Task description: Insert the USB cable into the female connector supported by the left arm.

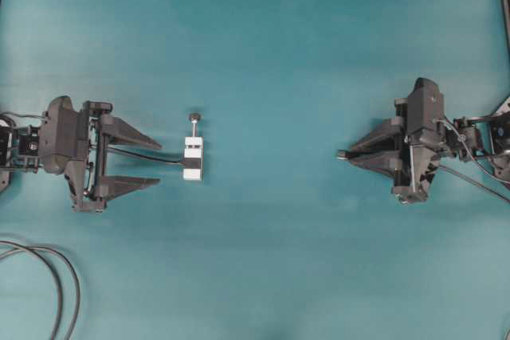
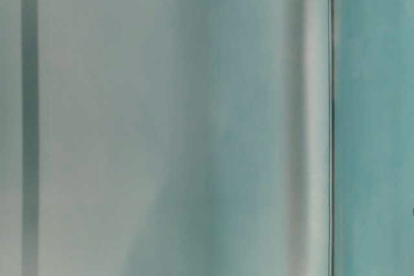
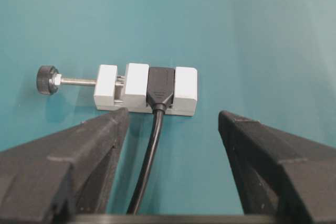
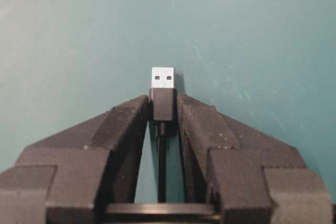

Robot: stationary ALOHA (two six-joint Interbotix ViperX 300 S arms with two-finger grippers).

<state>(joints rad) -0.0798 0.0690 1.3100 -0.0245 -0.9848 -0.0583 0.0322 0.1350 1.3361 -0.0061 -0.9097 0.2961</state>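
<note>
Overhead exterior: the left arm [image 1: 60, 149] lay at the left of the teal table [image 1: 263, 37], its jaws spread wide and holding nothing. The female connector [image 1: 194, 158] rested on the table just beyond the fingertips, not touching them, with its dark cable [image 1: 143, 154] running back between the fingers. The right gripper [image 1: 344, 154] stood well apart on the right, fingers drawn nearly together with a small dark tip between them. A looped pair of cables [image 1: 56, 276] lay at the lower left corner.

Table-level exterior: only blurred pale and teal bands appeared; nothing could be identified.

Left wrist: the white block sat ahead of the open fingers [image 3: 100, 140], screw knob [image 3: 47, 79] to its left, black plug seated in it.

Right wrist: the jaws were closed on the plug of the USB cable [image 4: 163, 103], silvery tip projecting forward, cable trailing back between the fingers.
</note>
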